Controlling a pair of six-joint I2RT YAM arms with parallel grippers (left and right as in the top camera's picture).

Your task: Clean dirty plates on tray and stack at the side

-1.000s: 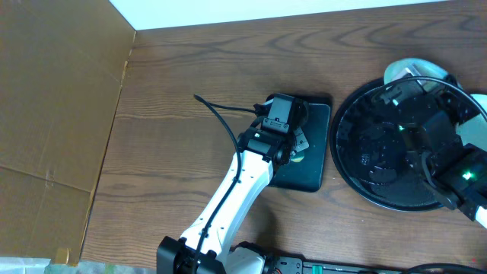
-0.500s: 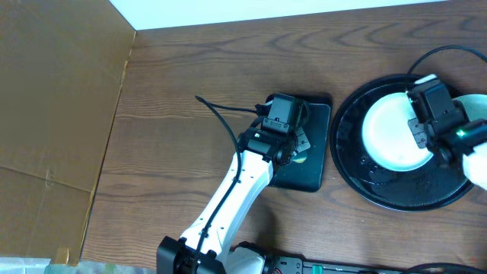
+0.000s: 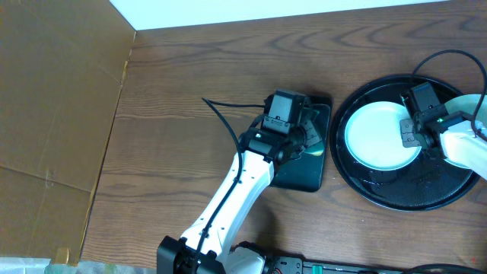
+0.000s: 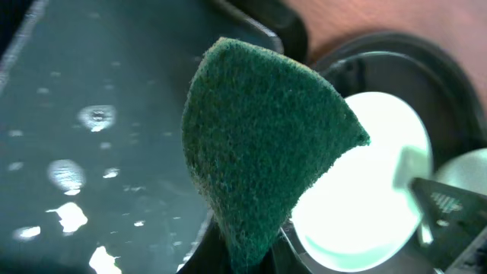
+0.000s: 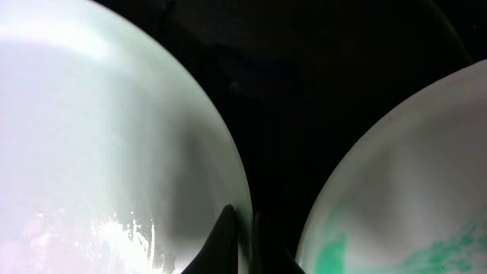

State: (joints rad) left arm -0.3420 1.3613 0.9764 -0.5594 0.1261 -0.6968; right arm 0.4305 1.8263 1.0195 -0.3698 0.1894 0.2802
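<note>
Change: over the last second the right arm has moved left over the round tray, and a plate has slid with it toward the tray's left side, nearer the middle of the worktop.
Right gripper: pinched narrow on that plate's right rim. The wrist view shows a dark fingertip lying on the rim edge.
Left gripper: closed on a green scouring pad. It has turned slightly and hangs over the rectangular tray.
Plate in hand: inside the round tray by the right edge of the worktop, face up. No teal smear is readable on it under the glare.
Second plate: just beside the first with a dark gap between them, teal smears on its face. It is mostly hidden under the right arm from overhead.
Third plate: not visible.
Meaning for the task: the plate looks presented toward the pad, so I judge scrubbing is about to start. Nothing is stacked at the side yet.
Rectangular tray: mid-worktop, just left of the round tray, its black floor wet with droplets.
Surface: dark brown wood grain. A black cable loops left of the left gripper.
Surroundings: brown cardboard covers the left edge and far-left corner, and a white strip runs along the far edge.
</note>
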